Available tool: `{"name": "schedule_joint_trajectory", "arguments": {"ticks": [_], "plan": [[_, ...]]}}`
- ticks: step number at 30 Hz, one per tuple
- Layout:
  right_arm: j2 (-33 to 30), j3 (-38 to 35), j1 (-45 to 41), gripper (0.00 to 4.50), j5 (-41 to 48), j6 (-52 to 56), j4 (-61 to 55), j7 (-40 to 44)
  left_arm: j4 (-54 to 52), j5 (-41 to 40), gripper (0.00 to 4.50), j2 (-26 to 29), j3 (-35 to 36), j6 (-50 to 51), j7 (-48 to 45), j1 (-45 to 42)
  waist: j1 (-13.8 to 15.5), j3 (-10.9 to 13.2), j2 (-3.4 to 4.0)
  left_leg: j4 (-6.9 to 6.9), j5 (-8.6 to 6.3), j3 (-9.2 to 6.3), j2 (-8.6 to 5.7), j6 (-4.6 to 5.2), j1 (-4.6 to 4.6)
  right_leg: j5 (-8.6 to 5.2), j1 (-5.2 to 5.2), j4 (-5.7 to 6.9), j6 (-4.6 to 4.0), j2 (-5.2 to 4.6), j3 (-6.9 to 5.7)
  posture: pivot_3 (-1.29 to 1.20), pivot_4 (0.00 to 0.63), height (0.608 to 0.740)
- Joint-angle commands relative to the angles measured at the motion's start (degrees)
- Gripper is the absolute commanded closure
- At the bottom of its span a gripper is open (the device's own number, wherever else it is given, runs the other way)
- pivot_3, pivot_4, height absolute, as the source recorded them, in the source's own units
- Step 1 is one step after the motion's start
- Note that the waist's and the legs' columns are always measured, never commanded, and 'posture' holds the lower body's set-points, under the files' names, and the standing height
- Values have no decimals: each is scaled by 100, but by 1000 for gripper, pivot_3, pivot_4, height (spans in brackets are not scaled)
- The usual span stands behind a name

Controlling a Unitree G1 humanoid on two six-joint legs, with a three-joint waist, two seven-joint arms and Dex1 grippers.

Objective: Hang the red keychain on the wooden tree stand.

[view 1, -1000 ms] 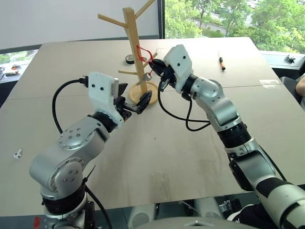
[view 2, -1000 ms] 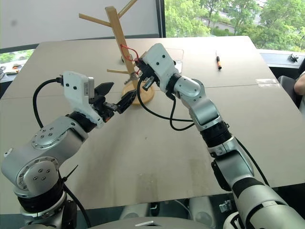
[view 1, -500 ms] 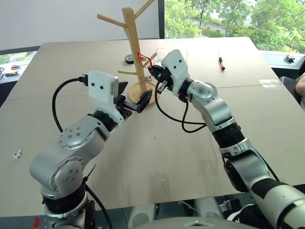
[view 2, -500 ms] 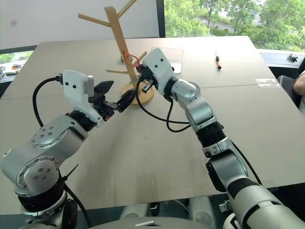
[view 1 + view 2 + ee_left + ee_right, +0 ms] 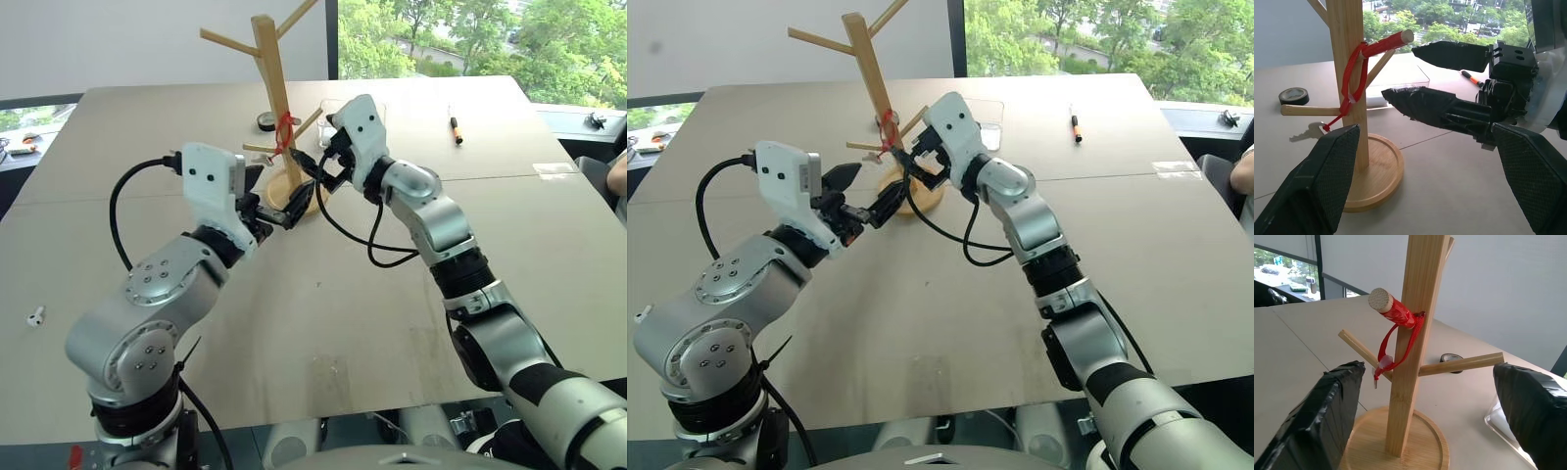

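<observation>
A: Starting from the left, what do you see?

B: The left gripper (image 5: 277,208) stands just before the round base of the wooden tree stand (image 5: 273,88). Its two black fingers are spread apart and hold nothing.

A: And the red keychain?

B: The red keychain (image 5: 1399,341) hangs on a peg of the stand, close to the pole. The head views show it as a small red spot on the pole. The wrist views give more: the red loop goes around the peg, the cord falls down beside the pole, and in the left wrist view a small metal key (image 5: 1309,131) hangs at its lower end.

A: What about the right side?

B: The right gripper (image 5: 320,168) is just beside the stand, at the height of the keychain. Its fingers are released, wide apart, and in the right wrist view they stand on both sides of the pole without touching the loop.

A: Anything more on the table (image 5: 323,294)?

B: A roll of dark tape (image 5: 1293,95) lies behind the stand, then a clear plastic box (image 5: 985,110), and further right an orange-and-black marker pen (image 5: 456,127).
</observation>
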Motion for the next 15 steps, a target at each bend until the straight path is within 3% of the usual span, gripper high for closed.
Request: {"name": "schedule_joint_trajectory", "arguments": {"ticks": [1,8,15], "plan": [[-208,-315,490,29,68,-206,-508,-44,211,841,0,88,-180,-629,167,222,9,-1,0,0,0,0,0,0,0,0,0,-1,0,-1,0,0,150,740],[-629,-1345,1897,29,290,-625,-518,-530,1850,2448,0,-512,-341,-2890,219,1052,42,1,1,-4,-12,4,-7,20,0,0,0,-3,0,-6,4,0,150,740],[-854,-1992,2637,29,316,-1345,-380,-818,3162,3002,0,-897,-159,-4442,69,1072,28,-1,2,-6,-15,7,-4,25,3,1,0,-1,-1,-4,5,0,150,740]]}}
